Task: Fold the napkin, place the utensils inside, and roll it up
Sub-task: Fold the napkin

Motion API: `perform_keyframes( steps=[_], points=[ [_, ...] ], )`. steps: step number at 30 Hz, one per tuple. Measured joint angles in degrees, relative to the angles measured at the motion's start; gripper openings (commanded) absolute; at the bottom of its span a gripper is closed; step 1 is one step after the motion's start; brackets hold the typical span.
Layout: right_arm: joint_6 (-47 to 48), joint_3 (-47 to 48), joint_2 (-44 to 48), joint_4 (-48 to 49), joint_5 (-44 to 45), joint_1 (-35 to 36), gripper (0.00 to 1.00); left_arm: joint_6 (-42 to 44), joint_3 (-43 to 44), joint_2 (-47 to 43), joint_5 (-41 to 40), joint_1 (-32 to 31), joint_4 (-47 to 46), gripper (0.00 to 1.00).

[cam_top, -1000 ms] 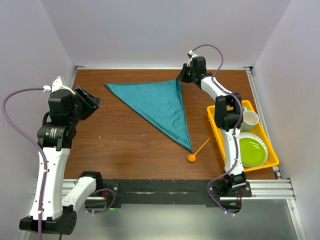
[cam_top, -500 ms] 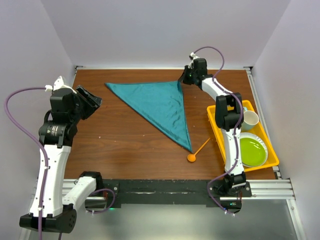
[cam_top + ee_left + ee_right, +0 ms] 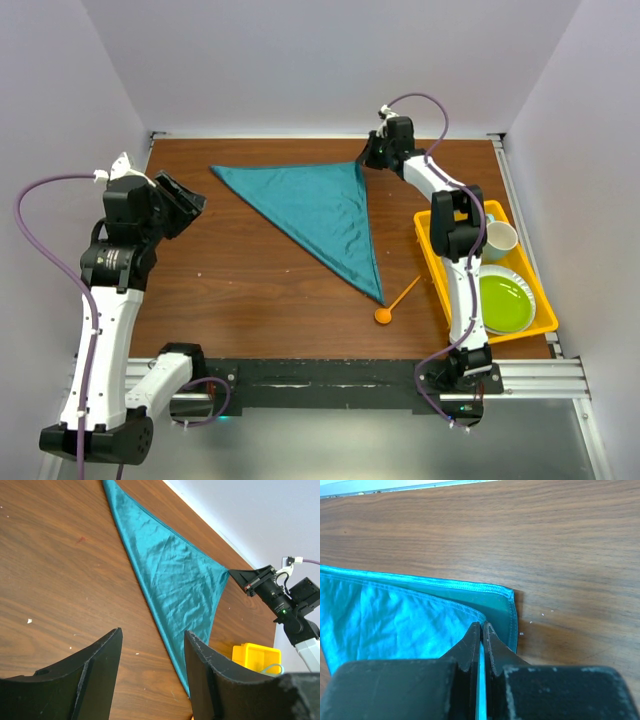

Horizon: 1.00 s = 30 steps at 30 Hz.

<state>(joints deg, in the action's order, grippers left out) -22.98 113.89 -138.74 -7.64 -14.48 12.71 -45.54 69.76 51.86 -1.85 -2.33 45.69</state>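
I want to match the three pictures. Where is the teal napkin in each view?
Top external: napkin, a folded triangle just above centre.
Left wrist: upper middle, running diagonally.
Right wrist: lower left, corner at centre.
Shared landmark: the right end effector pinching the napkin's corner, seen in all three.

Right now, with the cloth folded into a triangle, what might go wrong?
The right gripper is shut on the teal napkin's far corner; pulling away without letting go could drag the fold open. In the wrist view the two layers' edges sit slightly apart there, so the roll may come out uneven. The orange spoon lies just off the napkin's near tip; sliding cloth could nudge it.
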Motion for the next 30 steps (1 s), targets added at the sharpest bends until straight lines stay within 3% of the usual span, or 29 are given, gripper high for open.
perform_keyframes(
  steps=[23,28,30],
  points=[
    [0.04,5.20,-4.24,-0.55,-0.50,-0.02,0.01,-2.03,-2.91,-0.28,1.11,0.00,-1.07,0.57],
    [-0.04,6.80,-5.81,-0.85,-0.48,-0.02,0.18,-2.10,-3.08,-0.39,1.68,0.00,-1.18,0.57],
    [-0.02,8.11,-6.69,-1.64,-0.46,-0.02,0.35,-2.10,-3.28,-0.39,2.16,0.00,-1.60,0.58]
  ],
)
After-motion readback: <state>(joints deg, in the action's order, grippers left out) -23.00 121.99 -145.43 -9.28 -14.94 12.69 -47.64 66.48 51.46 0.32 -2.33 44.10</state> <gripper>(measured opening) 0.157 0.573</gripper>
